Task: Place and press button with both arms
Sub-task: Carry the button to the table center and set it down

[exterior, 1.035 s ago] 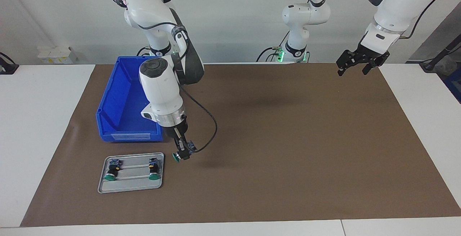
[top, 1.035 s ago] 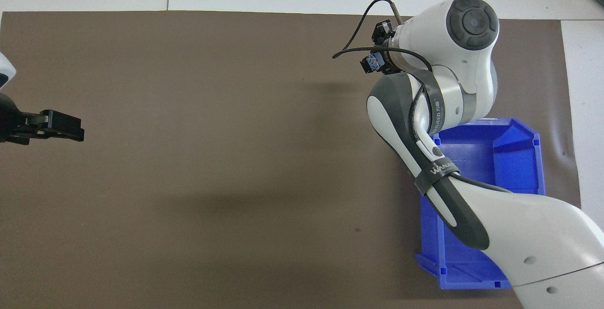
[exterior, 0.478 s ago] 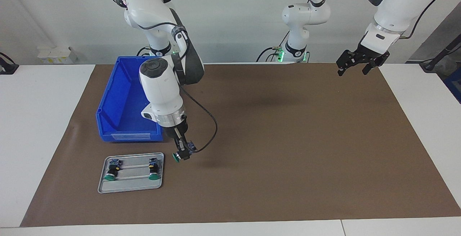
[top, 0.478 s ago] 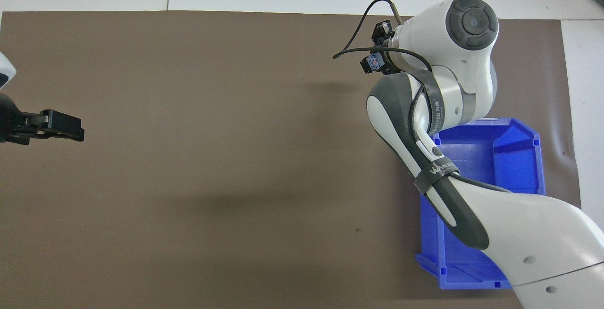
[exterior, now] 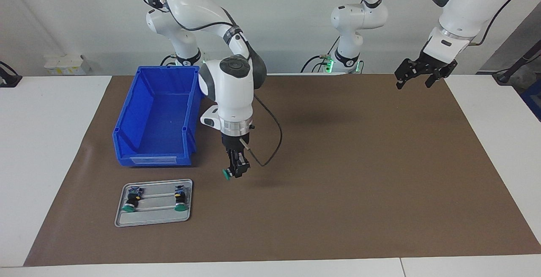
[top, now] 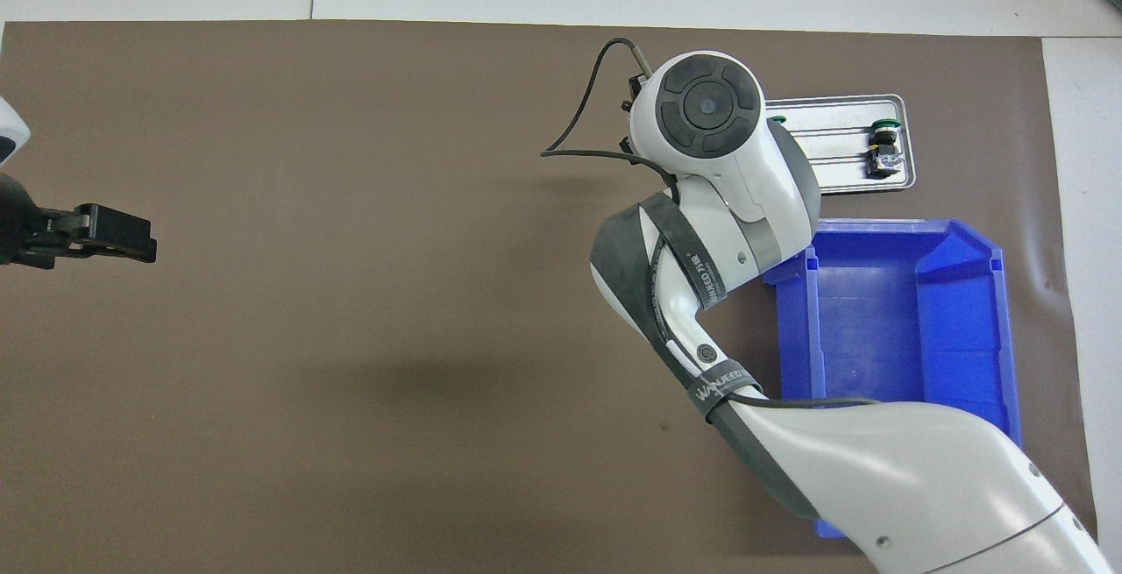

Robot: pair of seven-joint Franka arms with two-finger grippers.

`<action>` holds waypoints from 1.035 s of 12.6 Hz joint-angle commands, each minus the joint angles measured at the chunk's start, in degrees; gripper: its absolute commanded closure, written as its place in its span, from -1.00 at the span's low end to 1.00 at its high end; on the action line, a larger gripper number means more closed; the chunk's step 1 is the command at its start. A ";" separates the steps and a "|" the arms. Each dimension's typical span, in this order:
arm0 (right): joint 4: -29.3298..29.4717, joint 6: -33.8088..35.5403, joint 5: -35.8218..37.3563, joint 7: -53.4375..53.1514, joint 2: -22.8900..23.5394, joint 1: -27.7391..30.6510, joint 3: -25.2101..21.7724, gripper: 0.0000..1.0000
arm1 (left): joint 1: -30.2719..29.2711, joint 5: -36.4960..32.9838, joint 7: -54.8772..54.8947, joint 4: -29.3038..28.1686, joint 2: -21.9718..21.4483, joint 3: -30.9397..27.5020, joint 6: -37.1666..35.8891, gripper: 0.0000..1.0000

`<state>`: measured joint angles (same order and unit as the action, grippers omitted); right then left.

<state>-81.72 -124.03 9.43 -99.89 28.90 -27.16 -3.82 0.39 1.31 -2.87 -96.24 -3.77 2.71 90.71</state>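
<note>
My right gripper [exterior: 236,171] is shut on the button [exterior: 228,174] and holds it on its side, green cap pointing toward the right arm's end. It hangs a little above the brown mat [exterior: 338,163], just off the blue bin's corner and beside the tray. In the overhead view the right arm's wrist [top: 706,109] hides the gripper and the button. My left gripper [exterior: 416,77] is open and empty, waiting in the air over the middle of the mat's edge at the left arm's end; it also shows in the overhead view [top: 110,237].
A grey metal tray [exterior: 154,222] lies on the mat farther from the robots than the blue bin [exterior: 156,112]. It holds two green-capped buttons [exterior: 130,203] [exterior: 181,201]. In the overhead view the tray [top: 837,101] is partly covered by the right arm.
My right arm has swung the button away from the tray toward the table's middle. The overhead view now shows the tray. The left arm has not moved.
</note>
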 commanded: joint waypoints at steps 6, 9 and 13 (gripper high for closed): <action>-3.45 -7.28 -0.20 -38.43 5.37 -15.36 -0.31 1.00 | -0.12 -0.78 -0.21 -1.67 -1.51 0.01 0.70 -1.00; -4.59 -5.62 0.76 -40.56 5.03 -18.01 -0.40 1.00 | -0.12 -0.78 -0.21 -1.67 -1.51 0.01 0.70 -1.00; -10.11 -5.42 2.34 -40.64 3.27 -18.46 -0.31 0.36 | -0.12 -0.78 -0.21 -1.67 -1.51 0.01 0.70 -1.00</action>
<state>-86.80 -128.46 10.28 -139.42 34.82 -45.39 -3.88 0.39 1.31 -2.87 -96.24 -3.77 2.71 90.71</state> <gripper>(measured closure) 0.590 0.000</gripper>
